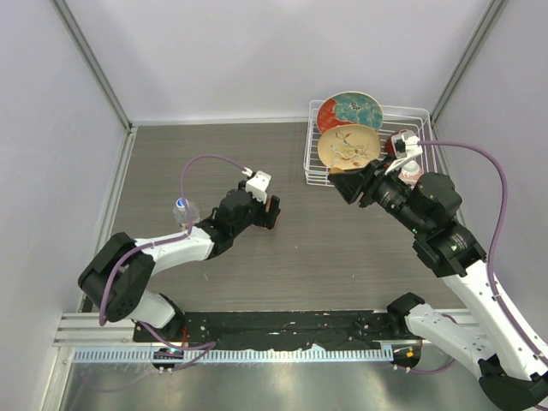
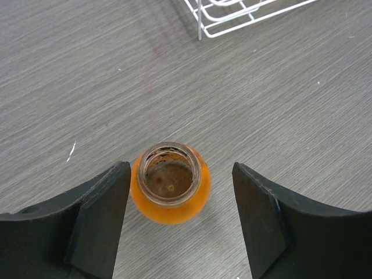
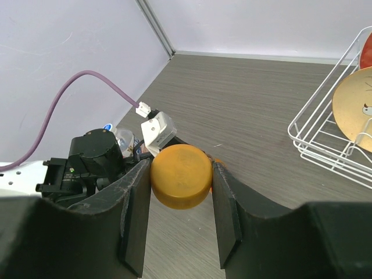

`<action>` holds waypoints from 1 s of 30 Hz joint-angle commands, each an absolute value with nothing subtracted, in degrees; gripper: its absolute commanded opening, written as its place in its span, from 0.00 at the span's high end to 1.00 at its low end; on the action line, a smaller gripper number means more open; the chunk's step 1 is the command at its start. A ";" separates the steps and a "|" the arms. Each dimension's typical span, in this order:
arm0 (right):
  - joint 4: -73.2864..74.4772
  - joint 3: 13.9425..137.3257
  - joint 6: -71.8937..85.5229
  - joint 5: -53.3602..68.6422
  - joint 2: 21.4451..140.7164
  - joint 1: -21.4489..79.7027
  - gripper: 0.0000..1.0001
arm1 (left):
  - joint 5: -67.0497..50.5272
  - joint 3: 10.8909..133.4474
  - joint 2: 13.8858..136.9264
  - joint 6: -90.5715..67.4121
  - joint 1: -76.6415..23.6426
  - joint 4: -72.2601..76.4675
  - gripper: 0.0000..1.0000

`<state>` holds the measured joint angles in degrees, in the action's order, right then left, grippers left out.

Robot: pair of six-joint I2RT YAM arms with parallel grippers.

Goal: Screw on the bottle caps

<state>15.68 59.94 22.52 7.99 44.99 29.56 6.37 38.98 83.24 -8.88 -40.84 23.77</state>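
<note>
The squat orange bottle stands upright on the table with its mouth uncapped. My left gripper is open around it, with a gap between the bottle and each finger. In the top view this gripper is at mid-table. My right gripper is shut on the amber-orange cap and holds it in the air, to the right of the left gripper. The clear water bottle stands beside the left forearm with the white-bluish cap on its top.
A white wire dish rack at the back right holds two patterned plates and a red thing. The rack's corner shows in the left wrist view. Grey walls enclose the table on three sides.
</note>
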 commanded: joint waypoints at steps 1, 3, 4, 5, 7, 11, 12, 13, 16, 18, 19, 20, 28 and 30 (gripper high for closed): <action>14.59 59.41 21.10 6.77 44.12 29.62 0.73 | 6.06 41.31 84.55 -9.05 -40.17 26.46 0.28; 15.03 59.33 20.83 6.42 43.86 29.71 0.73 | 5.80 41.40 84.73 -9.05 -40.17 26.19 0.30; 15.12 59.33 20.57 6.33 43.68 29.71 0.73 | 5.71 41.31 84.81 -9.05 -40.17 26.19 0.33; 15.38 59.33 20.48 6.24 43.59 29.62 0.73 | 5.63 40.96 84.81 -8.97 -40.17 26.28 0.35; 15.64 59.24 20.30 6.07 43.33 29.71 0.73 | 5.45 40.34 84.73 -8.44 -40.17 26.72 0.42; 15.73 59.24 20.21 6.06 43.42 29.71 0.74 | 5.27 40.25 84.99 -7.04 -40.17 26.81 0.57; 15.91 59.15 20.21 6.15 43.42 29.71 0.74 | 4.40 40.43 85.16 -5.90 -40.17 26.81 0.64; 15.91 59.15 20.13 6.15 43.42 29.71 0.74 | 3.87 40.69 85.25 -5.28 -40.17 26.46 0.66; 15.82 59.06 20.39 6.33 43.33 29.71 0.75 | 0.53 41.13 84.82 -2.03 -40.17 25.23 0.73; 16.00 59.24 20.39 6.33 43.33 29.71 0.74 | -2.17 42.71 84.20 1.55 -40.25 21.64 0.78; 16.17 59.41 20.48 6.33 43.33 29.71 0.75 | -3.42 45.33 84.20 2.89 -40.25 15.36 0.79; 16.08 59.76 20.48 6.24 43.42 29.71 0.74 | -4.47 46.92 84.20 4.73 -40.34 11.73 0.81; 17.14 61.96 21.53 4.92 45.09 29.71 0.75 | -2.47 65.55 90.68 23.01 -45.17 -28.79 0.93; 17.14 61.96 21.80 3.96 45.18 29.71 0.75 | -1.32 69.76 93.06 23.29 -47.72 -36.69 0.95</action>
